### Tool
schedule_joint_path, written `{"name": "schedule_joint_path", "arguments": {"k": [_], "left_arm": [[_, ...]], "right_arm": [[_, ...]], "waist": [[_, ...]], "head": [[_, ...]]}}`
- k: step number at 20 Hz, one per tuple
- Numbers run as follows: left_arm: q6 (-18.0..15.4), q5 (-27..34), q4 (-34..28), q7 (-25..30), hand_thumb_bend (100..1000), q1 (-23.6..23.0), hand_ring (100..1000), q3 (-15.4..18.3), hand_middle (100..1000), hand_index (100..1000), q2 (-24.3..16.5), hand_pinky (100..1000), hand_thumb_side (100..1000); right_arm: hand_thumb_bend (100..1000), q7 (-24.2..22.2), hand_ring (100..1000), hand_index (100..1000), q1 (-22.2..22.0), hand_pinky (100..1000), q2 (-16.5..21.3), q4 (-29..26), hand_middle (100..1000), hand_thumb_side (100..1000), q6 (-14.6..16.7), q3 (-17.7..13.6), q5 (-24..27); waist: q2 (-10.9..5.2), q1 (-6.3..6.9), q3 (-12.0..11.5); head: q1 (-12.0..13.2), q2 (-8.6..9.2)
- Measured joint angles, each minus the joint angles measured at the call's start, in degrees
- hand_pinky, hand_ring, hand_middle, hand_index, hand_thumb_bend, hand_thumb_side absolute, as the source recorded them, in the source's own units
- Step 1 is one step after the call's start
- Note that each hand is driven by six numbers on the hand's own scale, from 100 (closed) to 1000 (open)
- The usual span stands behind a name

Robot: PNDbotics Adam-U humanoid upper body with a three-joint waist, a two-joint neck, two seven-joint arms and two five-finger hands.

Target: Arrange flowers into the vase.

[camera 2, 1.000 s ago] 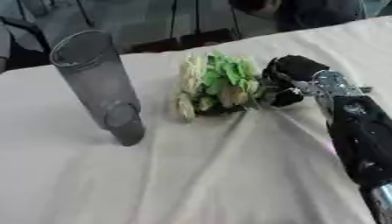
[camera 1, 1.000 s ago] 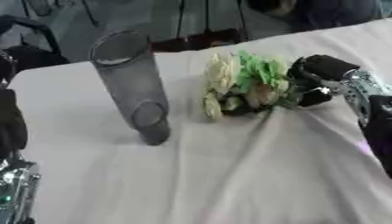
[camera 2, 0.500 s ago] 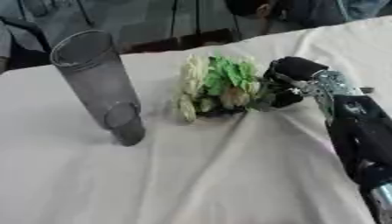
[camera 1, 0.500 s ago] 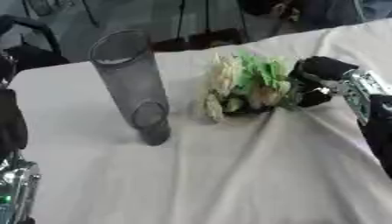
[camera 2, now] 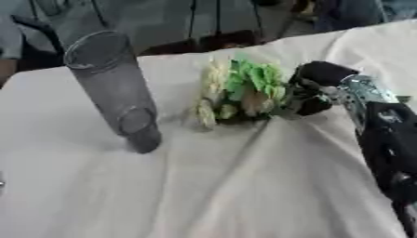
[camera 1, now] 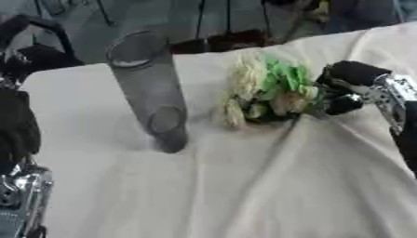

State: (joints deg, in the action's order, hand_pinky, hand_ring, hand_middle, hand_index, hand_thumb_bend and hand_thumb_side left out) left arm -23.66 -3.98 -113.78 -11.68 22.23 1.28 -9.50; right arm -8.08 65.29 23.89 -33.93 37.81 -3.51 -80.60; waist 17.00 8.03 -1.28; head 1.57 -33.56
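- Clear cylindrical vase [camera 1: 149, 88] upright on the white cloth [camera 1: 244, 186], left of centre, mouth open and unobstructed; nothing inside as far as visible, so no stem placed yet.
- Bunch of flowers [camera 1: 269, 93] lying on its side on the cloth, to the right of the vase and well apart from it; cream blooms towards the vase, green leaves on top, stems apparently pointing right, though hidden under the hand.
- Right hand [camera 1: 346, 88] at the right end of the bunch, black fingers curled in around that end, seemingly clamped on the flowers; exact contact of the fingertips hard to make out behind the leaves.
- Likely reason for gripping at that end: blooms left free and undamaged, stems ready to be swung downwards into the vase mouth.
- Cloth wrinkled into ridges running from below the bunch towards the near edge; a possible snag if the flowers get dragged rather than lifted.
- Left hand [camera 1: 18, 125] at the left edge of the left eye view, a dark shape raised well above table height, well away from vase and flowers; fingers not distinguishable, so open or closed cannot be told.
- Vase unsupported, tall and narrow: a risk of tipping if the stems knock its rim on the way in.
- Step in hand, by judgement: securing the bunch before lifting.
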Motion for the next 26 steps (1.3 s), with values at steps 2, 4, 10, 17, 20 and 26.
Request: {"name": "schedule_joint_path", "arguments": {"k": [2,4,10,17,20,26], "left_arm": [[0.0,0.0,0.0,0.0,100,0.0,829,0.0,934,1000,0.0,652,1000],[0.0,0.0,0.0,0.0,100,0.0,827,0.0,934,1000,0.0,651,1000],[0.1,0.0,0.0,-0.1,100,0.0,827,0.0,934,1000,0.0,651,1000],[0.1,0.0,0.0,-0.1,100,0.0,828,0.0,934,1000,0.1,652,1000],[0.1,0.0,0.0,-0.1,100,0.0,828,0.0,934,1000,0.1,653,1000],[0.1,0.0,0.0,-0.1,100,0.0,828,0.0,934,1000,0.3,653,1000]], "right_arm": [[326,0.2,100,100,0.1,121,-0.1,0.0,100,529,0.2,0.0,-0.1],[426,0.6,100,100,0.2,100,-0.4,0.0,100,498,0.4,0.0,-0.2],[623,2.4,100,100,0.6,100,-0.7,-0.1,100,435,0.6,0.0,-0.5],[577,4.4,100,100,0.7,100,-1.5,-0.9,100,441,0.8,-0.1,-0.7],[579,4.6,100,100,0.7,100,-1.6,-1.9,100,464,0.9,-0.5,0.3],[659,3.7,100,100,0.7,100,-2.1,-4.5,100,473,0.2,-1.6,4.6]], "waist": [[0.0,0.02,0.0],[0.0,0.08,0.0],[0.0,0.12,-0.1],[0.0,0.11,-0.4],[0.0,0.03,-0.5],[0.0,-0.07,-0.6]], "head": [[0.1,0.0],[0.2,0.0],[0.9,0.0],[3.4,0.45],[4.2,0.92],[4.4,1.38]]}}
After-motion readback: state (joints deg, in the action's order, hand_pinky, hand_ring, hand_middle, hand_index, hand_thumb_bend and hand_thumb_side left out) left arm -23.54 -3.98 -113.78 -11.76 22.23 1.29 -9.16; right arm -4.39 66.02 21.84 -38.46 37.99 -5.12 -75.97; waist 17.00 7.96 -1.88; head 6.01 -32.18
